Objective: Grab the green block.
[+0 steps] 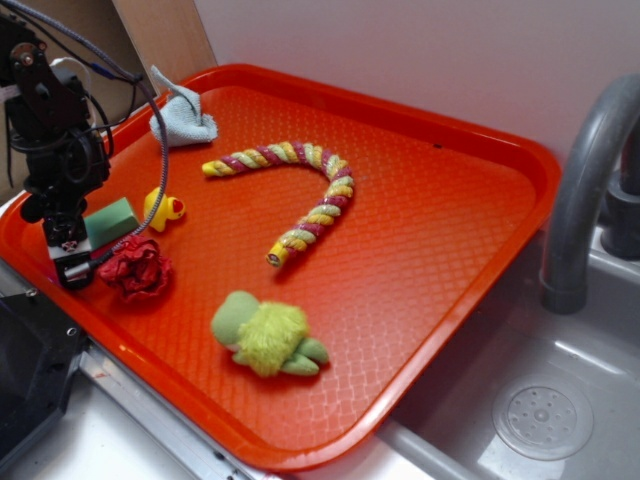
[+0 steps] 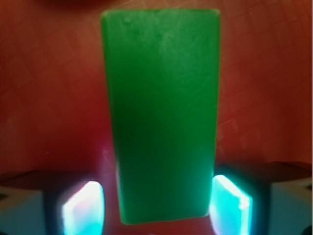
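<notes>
1. One gripper [image 1: 72,262] stands at the tray's left edge, pointed down. In the wrist view its two fingers [image 2: 83,208] flank the near end of the block; the right one sits at the block's edge, the left shows a thin gap. Whether they press on it I cannot tell.
2. One green block [image 1: 110,222] lies flat on the tray, just right of the gripper, left of the duck and behind the red cloth.
3. One crumpled red cloth [image 1: 135,268] lies near the gripper, in front of the block.
4. One yellow duck [image 1: 163,209] sits just right of the block.
5. One pale blue rag [image 1: 182,117] lies at the far left.
6. One lime plush toy [image 1: 267,335] lies near the front edge.
7. One twisted rope [image 1: 300,190] curves across the middle.
8. One orange tray [image 1: 450,230] holds everything.
9. One grey faucet [image 1: 585,190] rises at the right.
</notes>
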{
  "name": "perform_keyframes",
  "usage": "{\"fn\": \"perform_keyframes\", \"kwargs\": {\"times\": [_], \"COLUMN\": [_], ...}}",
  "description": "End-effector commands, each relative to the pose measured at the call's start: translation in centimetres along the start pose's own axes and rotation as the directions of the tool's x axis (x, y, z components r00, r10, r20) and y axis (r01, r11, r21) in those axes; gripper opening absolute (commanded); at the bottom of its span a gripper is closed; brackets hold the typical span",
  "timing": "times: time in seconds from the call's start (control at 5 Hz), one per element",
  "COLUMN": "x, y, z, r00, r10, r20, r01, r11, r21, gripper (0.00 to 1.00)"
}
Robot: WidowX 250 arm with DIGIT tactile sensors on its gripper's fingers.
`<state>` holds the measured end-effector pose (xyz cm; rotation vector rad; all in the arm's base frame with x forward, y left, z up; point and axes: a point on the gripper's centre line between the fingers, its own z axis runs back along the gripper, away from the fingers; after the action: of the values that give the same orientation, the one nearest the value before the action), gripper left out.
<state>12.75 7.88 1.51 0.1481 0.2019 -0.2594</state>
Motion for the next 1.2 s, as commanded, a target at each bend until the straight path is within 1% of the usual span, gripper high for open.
{"fn": "perform_keyframes", "kwargs": {"times": [0.0,0.2,0.4,0.6,0.8,1.0], "x": [0.5,0.6,1.2,1.3,1.7,2.5], "y": [1.1,1.4,1.6,0.6,-1.5,-3.8], "z": [0.0,3.2,8.6,14.1,19.1,21.8], "r00": [1.0,0.998,0.967,0.923,0.918,0.903], "r10": [0.01,0.061,0.241,0.366,0.363,0.341], "r20": [0.011,0.031,0.078,0.121,0.159,0.263], "r01": [-0.01,-0.061,-0.239,-0.346,-0.31,-0.256], "r11": [1.0,0.998,0.97,0.925,0.908,0.916], "r21": [0.005,-0.003,-0.039,-0.159,-0.28,-0.309], "gripper": [0.0,0.0,0.0,0.0,0.0,0.0]}}
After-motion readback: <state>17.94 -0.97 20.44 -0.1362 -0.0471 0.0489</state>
